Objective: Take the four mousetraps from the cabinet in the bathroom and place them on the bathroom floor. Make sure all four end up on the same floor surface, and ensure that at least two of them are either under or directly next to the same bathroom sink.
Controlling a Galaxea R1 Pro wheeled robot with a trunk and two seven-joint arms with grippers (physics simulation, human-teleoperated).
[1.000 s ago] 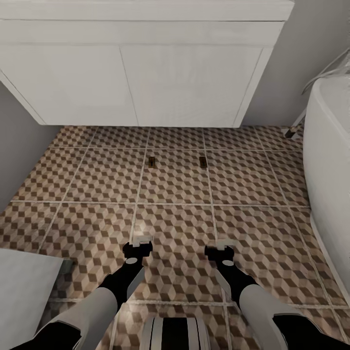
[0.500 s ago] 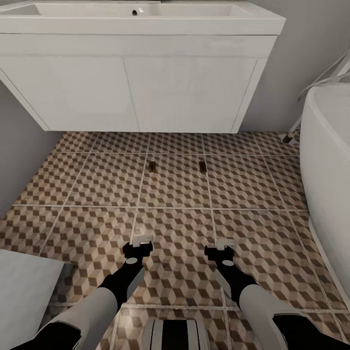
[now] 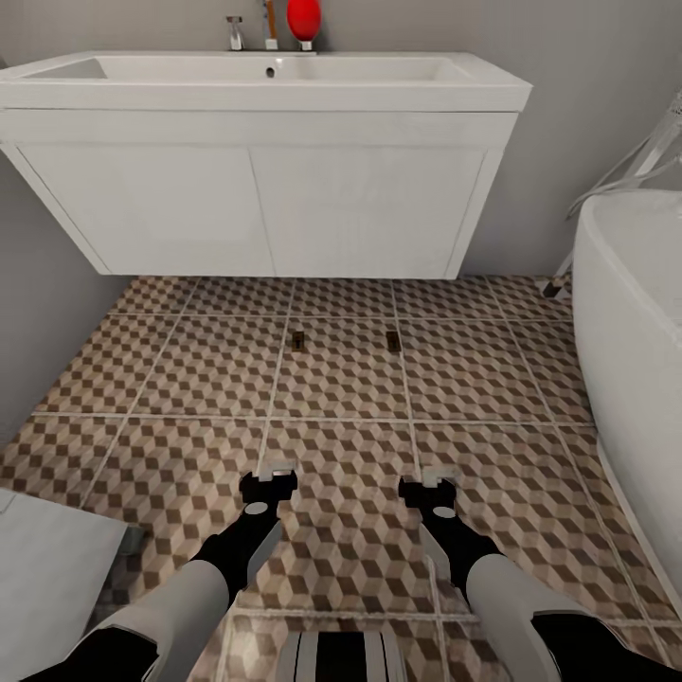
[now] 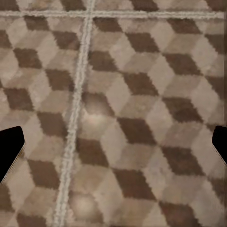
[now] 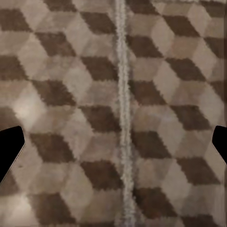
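Observation:
Two mousetraps lie flat on the bathroom floor [image 3: 341, 379] in front of the sink [image 3: 265, 80]: one mousetrap [image 3: 297, 341] on the left, the other mousetrap [image 3: 392, 341] about a tile's width to its right. Both sit a short way out from the white vanity's front. My left gripper [image 3: 269, 483] and right gripper [image 3: 428, 491] hang low over the tiles nearer to me, well short of the traps. Each wrist view has dark fingertips [image 4: 9, 153] [image 5: 9, 151] at the frame's edges, spread wide over bare cube-pattern tiles, nothing between them. The cabinet is in view.
A white bathtub [image 3: 630, 332] curves along the right side. A grey wall [image 3: 38, 284] closes the left, and a white square-edged fixture [image 3: 47, 578] sits at the lower left. A red object [image 3: 304, 19] and chrome tap [image 3: 235, 33] stand behind the basin.
The head view has tilted upward: the sink top, tap and red object have come into sight. The traps and both grippers hold their places.

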